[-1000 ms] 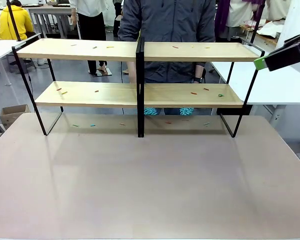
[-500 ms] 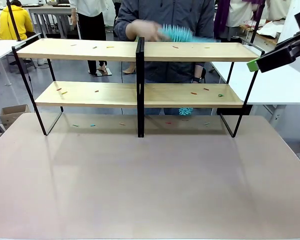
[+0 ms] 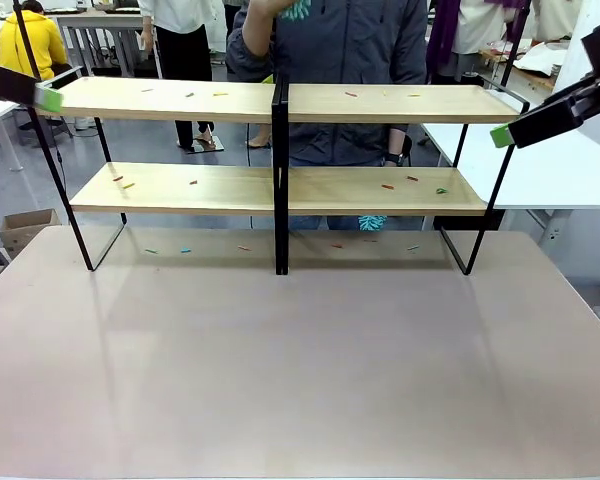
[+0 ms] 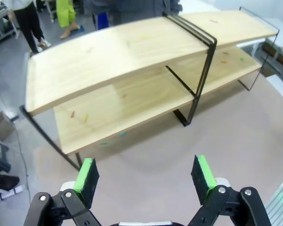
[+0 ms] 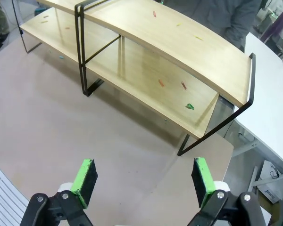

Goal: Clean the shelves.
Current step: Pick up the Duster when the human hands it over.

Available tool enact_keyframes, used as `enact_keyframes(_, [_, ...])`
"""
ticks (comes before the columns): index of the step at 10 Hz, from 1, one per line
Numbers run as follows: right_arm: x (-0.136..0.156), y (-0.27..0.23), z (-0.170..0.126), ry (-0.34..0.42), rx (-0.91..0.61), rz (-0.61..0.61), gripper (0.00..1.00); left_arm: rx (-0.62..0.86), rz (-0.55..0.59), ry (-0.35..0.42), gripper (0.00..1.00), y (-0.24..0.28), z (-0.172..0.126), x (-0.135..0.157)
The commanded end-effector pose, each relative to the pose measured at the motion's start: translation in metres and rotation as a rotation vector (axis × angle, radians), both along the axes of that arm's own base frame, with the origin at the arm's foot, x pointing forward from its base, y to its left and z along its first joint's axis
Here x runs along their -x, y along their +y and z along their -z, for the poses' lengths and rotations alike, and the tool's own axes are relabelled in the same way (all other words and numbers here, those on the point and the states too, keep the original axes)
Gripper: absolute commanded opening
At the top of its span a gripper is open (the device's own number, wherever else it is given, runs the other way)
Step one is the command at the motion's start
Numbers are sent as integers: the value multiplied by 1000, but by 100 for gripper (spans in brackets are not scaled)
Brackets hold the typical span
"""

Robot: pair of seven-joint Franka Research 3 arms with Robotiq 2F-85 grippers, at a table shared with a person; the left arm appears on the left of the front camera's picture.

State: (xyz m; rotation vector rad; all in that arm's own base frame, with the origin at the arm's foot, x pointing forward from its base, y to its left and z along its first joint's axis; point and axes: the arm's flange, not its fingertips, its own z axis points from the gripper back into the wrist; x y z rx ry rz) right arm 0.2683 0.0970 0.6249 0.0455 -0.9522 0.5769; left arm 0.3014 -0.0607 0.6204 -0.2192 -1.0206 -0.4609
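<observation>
Bare worktop (image 3: 300, 380) lies below my left claw (image 4: 144, 174) and right claw (image 5: 141, 181), each spread wide and empty. Ahead of them stand the shelves (image 4: 113, 52), coloured scraps (image 5: 190, 107) littering the boards. I judge I'm flanking either end to clean the rack.

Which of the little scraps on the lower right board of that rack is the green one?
The crumpled scrap closest to the right end of the shelves. The two bits beside it are thin and reddish.

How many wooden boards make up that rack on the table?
4: upper left board, upper right board, lower left board and lower right board, two either side of the central upright. None looks hidden.
</observation>
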Motion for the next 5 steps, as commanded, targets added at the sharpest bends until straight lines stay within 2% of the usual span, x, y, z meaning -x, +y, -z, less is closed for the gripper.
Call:
enact_keyframes(1, [26,-18,77,-13,-27,-17,100,11,4,11,100,-25,104,41])
enact_keyframes(3, [23,-21,78,-6,-30,-17,100,11,18,29,100,-42,103,29])
enact_keyframes(5, [22,-23,79,-4,-31,-16,100,16,-26,13,100,-49,102,24])
